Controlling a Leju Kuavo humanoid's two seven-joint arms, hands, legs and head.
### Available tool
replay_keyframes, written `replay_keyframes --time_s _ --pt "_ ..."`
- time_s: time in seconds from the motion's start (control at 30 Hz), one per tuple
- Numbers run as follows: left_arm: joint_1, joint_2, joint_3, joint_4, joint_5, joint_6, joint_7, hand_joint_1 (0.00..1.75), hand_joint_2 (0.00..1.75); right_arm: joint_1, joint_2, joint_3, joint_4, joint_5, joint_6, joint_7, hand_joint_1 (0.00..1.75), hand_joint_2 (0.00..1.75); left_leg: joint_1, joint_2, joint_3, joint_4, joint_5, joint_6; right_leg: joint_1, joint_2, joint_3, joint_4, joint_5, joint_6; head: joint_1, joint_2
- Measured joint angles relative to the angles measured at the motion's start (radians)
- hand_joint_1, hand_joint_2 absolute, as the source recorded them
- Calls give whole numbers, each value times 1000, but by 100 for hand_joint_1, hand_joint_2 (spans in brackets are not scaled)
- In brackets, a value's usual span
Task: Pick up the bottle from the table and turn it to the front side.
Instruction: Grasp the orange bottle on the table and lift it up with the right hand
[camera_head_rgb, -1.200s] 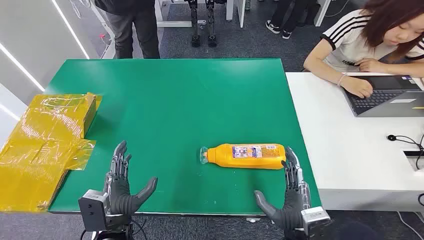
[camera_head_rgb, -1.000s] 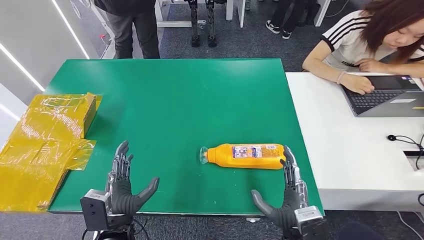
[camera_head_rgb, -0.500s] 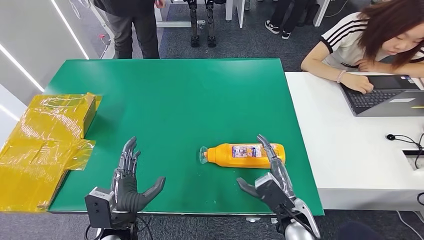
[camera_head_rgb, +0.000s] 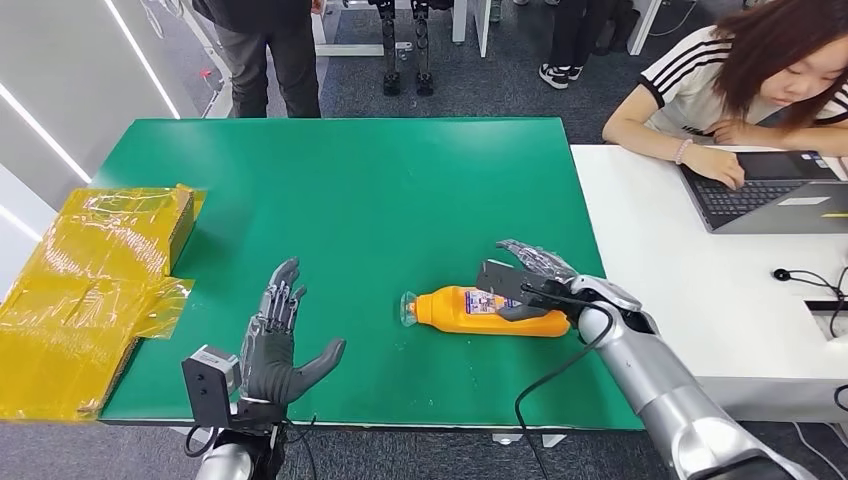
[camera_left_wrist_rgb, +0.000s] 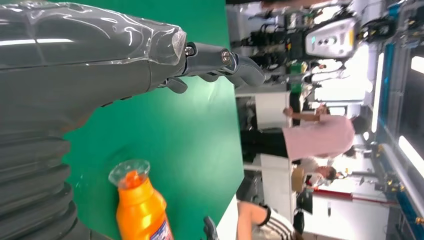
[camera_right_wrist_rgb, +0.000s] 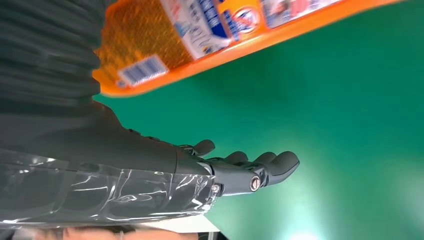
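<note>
1. The bottle (camera_head_rgb: 490, 311) lies on its side on the green surface (camera_head_rgb: 380, 200), cap pointing to my left.
2. My right hand (camera_head_rgb: 528, 275) is over the bottle's base end, fingers (camera_head_rgb: 540, 262) spread, thumb low beside it. I can't tell if it's touching; nothing is gripped yet.
3. My left hand (camera_head_rgb: 280, 345) hovers with its fingers apart, holding nothing, well apart from the bottle.
4. Risk: the bottle is round and smooth, so closing off-centre could roll it away from the hand.
5. Risk: a grip this near the base leaves the cap end heavy; it may droop or slip out on the lift.
6. Risk: pressing down too hard could skid it toward the near edge.
</note>
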Motion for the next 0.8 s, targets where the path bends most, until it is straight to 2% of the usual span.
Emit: replay_keyframes --time_s 0.17,0.3,0.47,0.73,0.77,0.8 --pt "-14 2 0 18 83 -67 29 0 175 -110 -57 122 84 -23 118 32 0 175 0 -2 -1 0 0 0 0 -2 0 0 0 0 0 0" --pt "-29 4 0 38 201 -159 71 0 175 -161 -70 212 156 -90 192 35 0 175 0 -1 -1 0 0 0 0 -1 0 0 0 0 0 0" --pt "-49 5 0 81 321 -251 111 0 175 -173 -65 300 240 -174 218 7 0 175 0 -2 -1 0 0 0 0 -2 0 0 0 0 0 0" --pt "-92 4 1 139 374 -290 135 0 175 -193 -44 383 324 -217 185 -4 0 175 0 0 2 0 0 0 0 -1 2 0 0 0 0 0" --pt "-97 3 1 146 375 -292 136 0 175 -193 -40 388 331 -218 172 -4 3 175 0 0 2 0 0 0 0 0 2 0 0 0 0 0" --pt "-101 2 1 151 376 -292 138 0 175 -193 -36 393 338 -218 158 -5 39 175 0 0 2 0 0 0 0 0 2 -1 1 0 0 0"
